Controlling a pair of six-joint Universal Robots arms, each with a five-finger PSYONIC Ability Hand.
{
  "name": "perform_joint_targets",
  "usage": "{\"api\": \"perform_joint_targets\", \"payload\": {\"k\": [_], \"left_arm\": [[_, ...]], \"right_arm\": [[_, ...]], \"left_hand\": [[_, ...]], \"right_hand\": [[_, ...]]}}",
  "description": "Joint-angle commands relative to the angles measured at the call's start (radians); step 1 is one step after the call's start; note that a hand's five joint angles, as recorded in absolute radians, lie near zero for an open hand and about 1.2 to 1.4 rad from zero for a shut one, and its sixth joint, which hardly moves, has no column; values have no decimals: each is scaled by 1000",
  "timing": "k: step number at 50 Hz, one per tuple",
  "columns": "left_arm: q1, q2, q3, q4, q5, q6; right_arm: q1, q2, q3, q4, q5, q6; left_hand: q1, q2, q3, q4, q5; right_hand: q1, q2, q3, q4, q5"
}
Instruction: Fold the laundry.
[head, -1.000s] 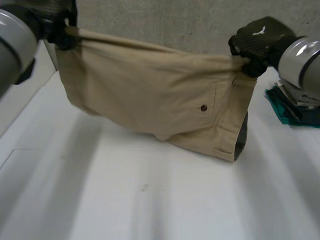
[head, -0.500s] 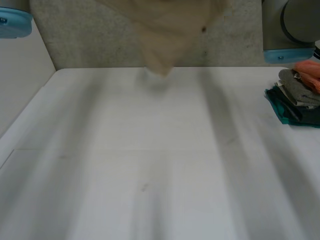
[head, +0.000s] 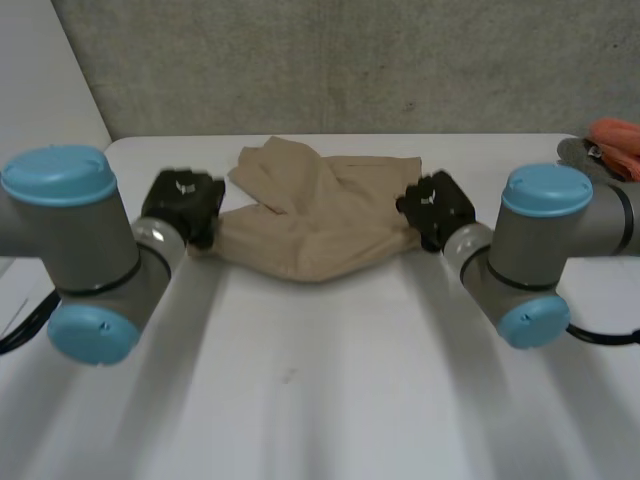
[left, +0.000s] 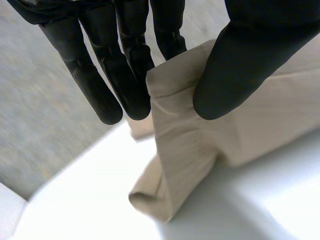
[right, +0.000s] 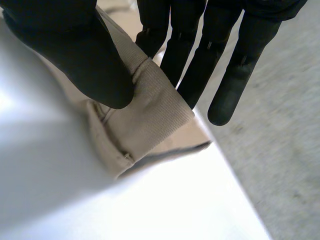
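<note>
Tan garment (head: 320, 215) lies rumpled on the table (head: 330, 400), upper middle of the head view. Left hand (head: 182, 205) pinches its left edge between thumb and fingers; right hand (head: 435, 208) pinches the waistband (right: 150, 100) likewise. Soft, light twill should sag; those thick seamed edges look the surest holds.

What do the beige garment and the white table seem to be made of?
Beige garment: probably woven cotton twill with a matte finish; fine ribs show along its folded edge. White table: smooth and hard, perhaps laminate; it has a soft sheen.
</note>
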Motion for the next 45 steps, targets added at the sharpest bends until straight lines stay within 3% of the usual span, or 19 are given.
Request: {"api": "perform_joint_targets", "payload": {"k": [1,6,13,16,21,25,28,33,39,45], "left_arm": [[-11,134,-99,-172,1,130],[-34,246,-157,-358,8,228],[-101,340,-264,-687,25,436],[-139,360,-307,-786,74,467],[-201,395,-324,-858,128,469],[-195,391,-266,-816,114,483],[-172,322,-171,-710,81,492],[-135,166,42,-504,41,478],[-121,-115,432,-279,12,426],[-126,-370,787,-249,-31,368]], "right_arm": [[-14,-145,128,126,-3,-45],[-36,-284,200,293,-6,-83],[-83,-426,364,669,-73,-345],[-105,-474,456,764,-125,-466],[-148,-526,536,771,-188,-560],[-166,-518,533,742,-196,-563],[-165,-480,473,693,-187,-514],[-131,-390,321,558,-141,-300],[-62,-263,153,314,-11,-73],[-19,-126,50,58,108,-74]], "left_hand": [[234,200,204,197,243],[234,200,204,197,243],[234,200,204,197,243],[234,200,204,197,243],[234,200,204,197,243],[234,200,204,197,243],[234,200,204,197,243],[234,200,204,197,243],[234,200,204,197,243],[234,200,204,197,243]], "right_hand": [[299,217,209,201,202],[299,217,209,201,202],[299,217,209,201,202],[299,217,209,201,202],[299,217,209,201,202],[299,217,209,201,202],[299,217,209,201,202],[299,217,209,201,202],[299,217,209,201,202],[299,217,209,201,202]]}}
